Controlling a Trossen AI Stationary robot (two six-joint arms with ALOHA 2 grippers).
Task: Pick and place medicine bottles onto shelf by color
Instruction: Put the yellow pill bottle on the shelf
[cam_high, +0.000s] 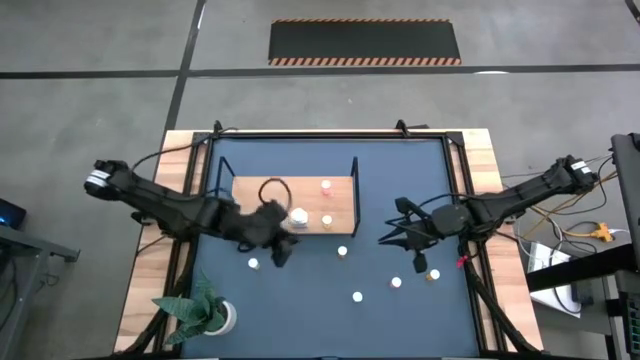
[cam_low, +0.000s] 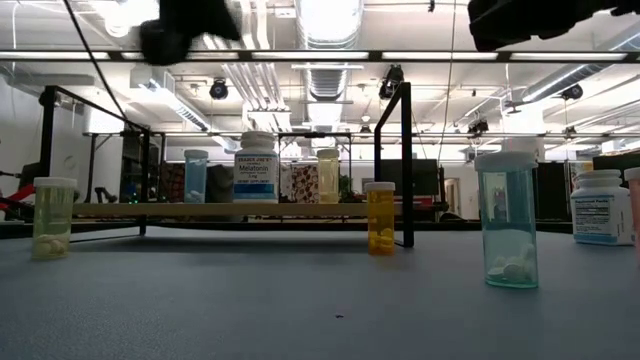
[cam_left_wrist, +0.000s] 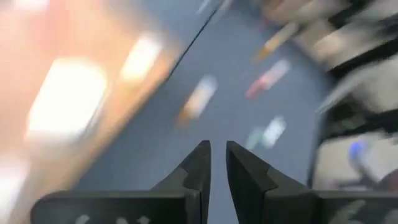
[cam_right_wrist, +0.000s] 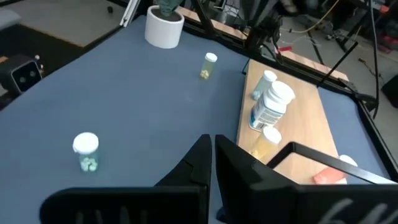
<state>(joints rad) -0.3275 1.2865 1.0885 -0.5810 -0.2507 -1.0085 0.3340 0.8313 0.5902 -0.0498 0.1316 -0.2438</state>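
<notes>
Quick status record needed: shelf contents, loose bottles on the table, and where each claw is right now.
shelf: wooden shelf at the table's far-left part
on shelf: large white medicine bottle, plus smaller bottles including a pink bottle and a yellowish bottle
loose on table: about six small bottles, e.g. orange bottle, white-topped bottle, red bottle
left claw: by the shelf's near edge, nearly closed, empty
right claw: right of the shelf, shut, empty
other: potted plant at near-left corner

Four bottles (cam_high: 298, 216) stood upright on the wooden shelf (cam_high: 250, 190) at frame centre; six more bottles (cam_high: 357, 296) stood scattered below it.
</notes>
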